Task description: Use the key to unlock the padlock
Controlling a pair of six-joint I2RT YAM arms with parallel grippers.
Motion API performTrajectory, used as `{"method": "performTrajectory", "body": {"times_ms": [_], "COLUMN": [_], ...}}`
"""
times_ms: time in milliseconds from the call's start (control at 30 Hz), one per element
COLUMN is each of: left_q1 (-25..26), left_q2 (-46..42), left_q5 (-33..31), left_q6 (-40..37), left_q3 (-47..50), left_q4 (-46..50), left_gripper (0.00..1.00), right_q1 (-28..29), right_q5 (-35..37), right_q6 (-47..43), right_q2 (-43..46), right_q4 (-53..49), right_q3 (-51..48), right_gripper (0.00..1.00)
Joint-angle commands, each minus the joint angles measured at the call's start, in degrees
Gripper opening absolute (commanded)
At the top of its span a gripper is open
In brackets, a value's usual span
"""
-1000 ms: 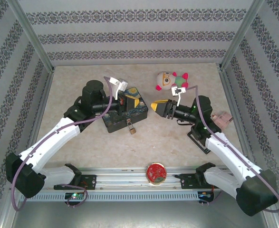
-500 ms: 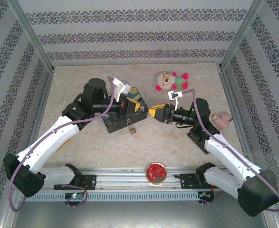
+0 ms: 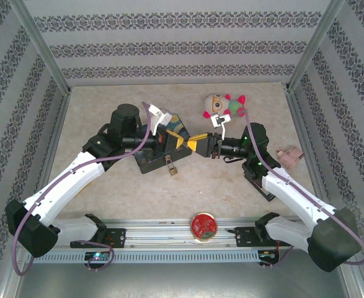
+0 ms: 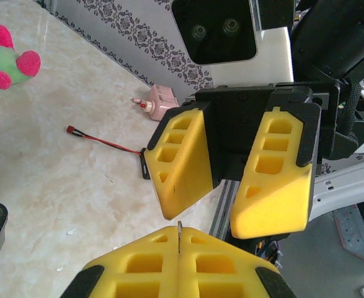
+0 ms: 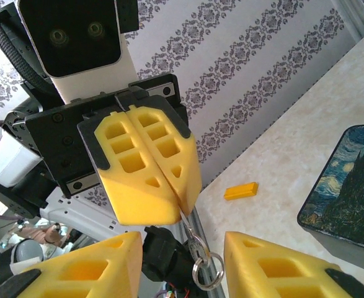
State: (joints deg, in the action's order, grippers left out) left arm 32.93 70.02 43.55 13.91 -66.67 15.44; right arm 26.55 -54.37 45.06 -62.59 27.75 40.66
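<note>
Both arms reach inward over mid-bench, forearms high, and the fingertips meet nose to nose above the right end of the starry-night painted tin [image 3: 146, 162].

The left gripper [image 3: 183, 142] is clamped tight on the key [image 4: 179, 234]. We see only a thin grey sliver of blade poking from between its yellow pads [image 4: 138, 270], and a small wire ring [image 5: 205, 268] dangling beneath.

The right gripper [image 3: 195, 143] is spread part-way, its jaws standing either side of the key and ring. We cannot tell whether they touch.

The padlock [image 3: 173, 166] is tiny, with a brass body and a silvery shackle. It hangs off the tin's side that faces the bench's near edge.

We count two arms, one key, one padlock, one tin, one soft toy [image 3: 222, 104] toward the far edge and one red disc [image 3: 203, 225] at the near edge.
</note>
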Motion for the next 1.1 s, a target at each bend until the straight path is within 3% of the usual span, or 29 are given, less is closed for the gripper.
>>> {"method": "performTrajectory", "body": {"times_ms": [0,1067], "left_q1": [0.4,0.3], "left_q2": [-1.4,-2.4], "left_q5": [1.6,1.2], "left_q6": [0.8,3.1], "left_q3": [1.0,2.6], "left_q4": [-3.8,-7.8], "left_gripper": [0.00,0.00], "right_q1": [1.0,0.6], "right_q5": [-1.4,-1.1], "right_q6": [0.5,0.8], "right_q2": [-0.6,-0.2], "right_q4": [3.1,3.4], "right_q3": [1.8,0.2], "right_gripper": [0.40,0.21]}}
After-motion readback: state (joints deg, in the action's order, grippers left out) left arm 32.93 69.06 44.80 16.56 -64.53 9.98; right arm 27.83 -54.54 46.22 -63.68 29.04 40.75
